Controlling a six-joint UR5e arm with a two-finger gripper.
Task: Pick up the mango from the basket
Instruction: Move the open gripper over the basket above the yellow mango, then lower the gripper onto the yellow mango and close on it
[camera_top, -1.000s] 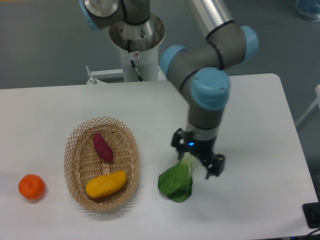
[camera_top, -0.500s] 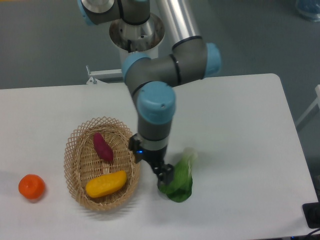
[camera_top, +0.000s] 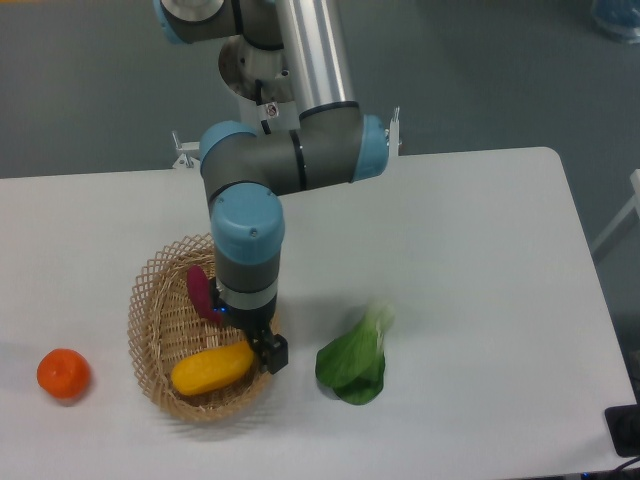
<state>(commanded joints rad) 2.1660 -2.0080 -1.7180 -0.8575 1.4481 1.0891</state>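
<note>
Fixed camera: a white worktop (camera_top: 480, 250) with rounded corners stands on a grey floor; the arm's pedestal sits at the worktop's far edge.

The oval light-tan woven wicker basket (camera_top: 150, 300) with an open lattice rim lies on the left half of the worktop. The smooth oblong yellow-orange mango (camera_top: 211, 368) lies inside it, in the near part, long axis roughly left to right, right end slightly raised. The dark purple-red sweet potato (camera_top: 199, 292) lies in the far part of the basket, partly hidden behind the arm's wrist.

The grey-and-blue arm reaches down over the basket's right side. The black pincer (camera_top: 262, 348) hangs at the right end of the mango, still several centimetres above it. Only one dark finger (camera_top: 274, 354) is clearly seen, so whether the pincer is spread or pressed together cannot be told.

A round orange tangerine (camera_top: 64, 373) sits on the worktop left of the basket, apart from it. A leafy green vegetable with a pale stalk (camera_top: 353, 359) lies right of the basket, near its rim.
</note>
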